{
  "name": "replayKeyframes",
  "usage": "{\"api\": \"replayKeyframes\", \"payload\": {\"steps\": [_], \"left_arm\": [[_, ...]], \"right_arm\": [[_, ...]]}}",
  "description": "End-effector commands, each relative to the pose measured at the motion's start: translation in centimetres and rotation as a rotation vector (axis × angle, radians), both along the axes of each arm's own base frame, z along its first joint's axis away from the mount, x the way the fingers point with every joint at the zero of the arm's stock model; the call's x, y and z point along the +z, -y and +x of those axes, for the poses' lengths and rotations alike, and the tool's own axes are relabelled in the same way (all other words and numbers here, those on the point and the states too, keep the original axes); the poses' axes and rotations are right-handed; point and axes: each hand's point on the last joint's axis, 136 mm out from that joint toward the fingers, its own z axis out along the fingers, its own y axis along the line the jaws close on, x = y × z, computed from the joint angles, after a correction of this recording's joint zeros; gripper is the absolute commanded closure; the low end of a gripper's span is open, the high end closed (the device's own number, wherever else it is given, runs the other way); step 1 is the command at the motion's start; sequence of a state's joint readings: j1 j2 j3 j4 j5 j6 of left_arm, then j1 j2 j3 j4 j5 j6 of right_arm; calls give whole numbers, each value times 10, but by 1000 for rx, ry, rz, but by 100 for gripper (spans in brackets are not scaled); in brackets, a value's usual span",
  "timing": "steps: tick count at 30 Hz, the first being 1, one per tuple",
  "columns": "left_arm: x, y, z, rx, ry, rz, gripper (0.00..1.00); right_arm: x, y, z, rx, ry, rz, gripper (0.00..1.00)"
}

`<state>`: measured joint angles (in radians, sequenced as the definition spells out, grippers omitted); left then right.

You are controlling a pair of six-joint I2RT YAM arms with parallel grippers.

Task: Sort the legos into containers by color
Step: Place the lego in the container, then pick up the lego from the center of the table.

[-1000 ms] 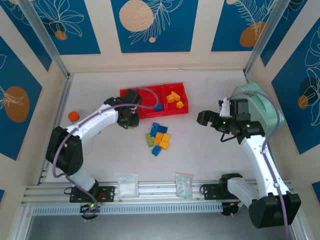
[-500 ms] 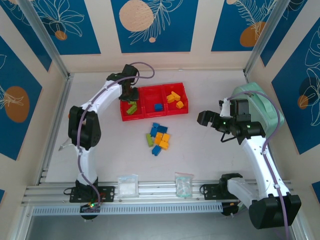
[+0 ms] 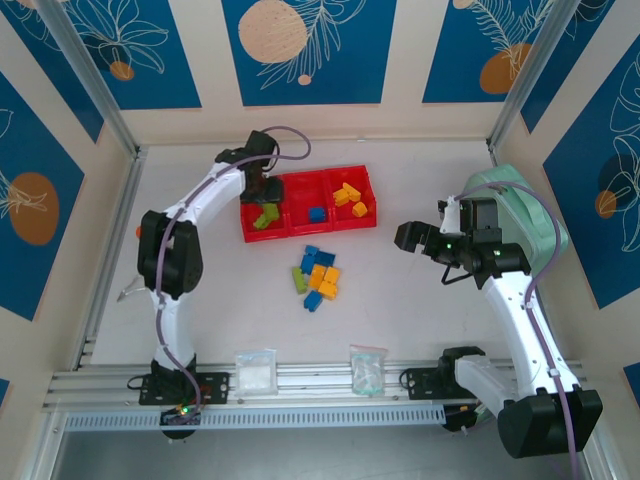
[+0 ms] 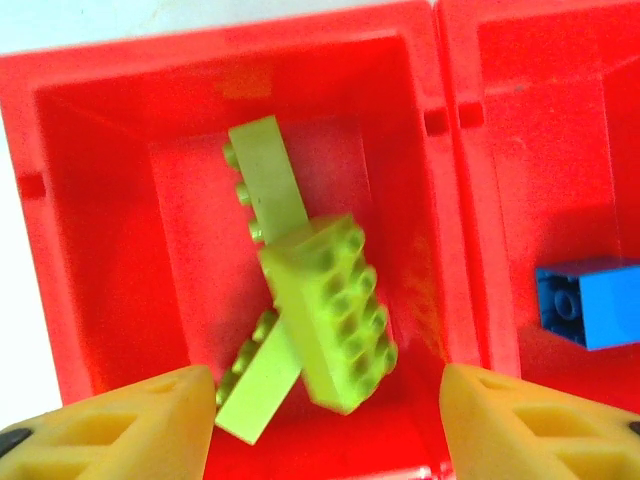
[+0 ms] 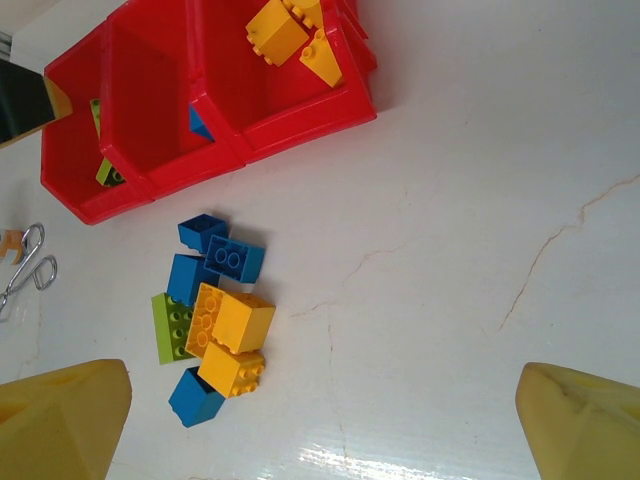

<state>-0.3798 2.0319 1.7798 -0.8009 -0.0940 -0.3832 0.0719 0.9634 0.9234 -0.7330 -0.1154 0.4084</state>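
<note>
The red containers point(image 3: 300, 233) form one tray of three compartments at the back of the table. My left gripper point(image 3: 262, 192) hangs over the left compartment, open. Its yellow fingers point(image 4: 150, 420) stand well apart from a lime green lego point(image 4: 325, 310), which lies tilted on two other green legos point(image 4: 265, 175). One blue lego point(image 3: 316, 213) sits in the middle compartment and yellow ones point(image 3: 350, 198) in the right. A pile of blue, yellow and green legos point(image 3: 317, 277) lies on the table in front of the tray. My right gripper point(image 3: 408, 237) hovers open to the right of the pile point(image 5: 215, 320).
A mint-green case point(image 3: 520, 205) sits behind the right arm. Two clear bags point(image 3: 256, 372) point(image 3: 368, 368) lie at the near edge. An orange-capped bottle point(image 3: 137, 231) stands behind the left arm's elbow, and small scissors point(image 5: 25, 265) lie left of the tray.
The left arm swung from the table in front of the tray to over the left compartment, then opened. The green lego it carried now lies in that compartment. The right arm stayed still.
</note>
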Motion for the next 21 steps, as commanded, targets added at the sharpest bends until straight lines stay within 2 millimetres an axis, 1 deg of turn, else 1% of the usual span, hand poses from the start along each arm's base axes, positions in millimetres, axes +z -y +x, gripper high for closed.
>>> {"api": "replayKeyframes", "payload": {"steps": [1, 3, 6, 8, 10, 15, 18, 21], "left_arm": [[37, 1, -10, -34, 87, -71, 37], [42, 3, -20, -42, 98, -112, 34], [44, 5, -38, -46, 95, -155, 25], [41, 5, -53, -46, 83, -163, 20], [37, 6, -69, -47, 65, -162, 17], [16, 15, -112, -55, -4, -128, 14], [-4, 21, -138, -45, -58, -109, 14], [-28, 34, -159, -62, -112, -98, 15]], "right_arm": [[-2, -1, -3, 12, -8, -8, 1], [-3, -1, -3, 12, -11, -8, 1], [-3, -1, -3, 12, -11, -8, 1], [-3, -2, -3, 13, -14, -6, 1], [-4, -2, -3, 11, -19, -4, 1], [-5, -3, -2, 16, -22, 3, 1], [-6, -4, -2, 17, -29, 7, 1], [-8, -4, -2, 14, -34, 9, 1]]}}
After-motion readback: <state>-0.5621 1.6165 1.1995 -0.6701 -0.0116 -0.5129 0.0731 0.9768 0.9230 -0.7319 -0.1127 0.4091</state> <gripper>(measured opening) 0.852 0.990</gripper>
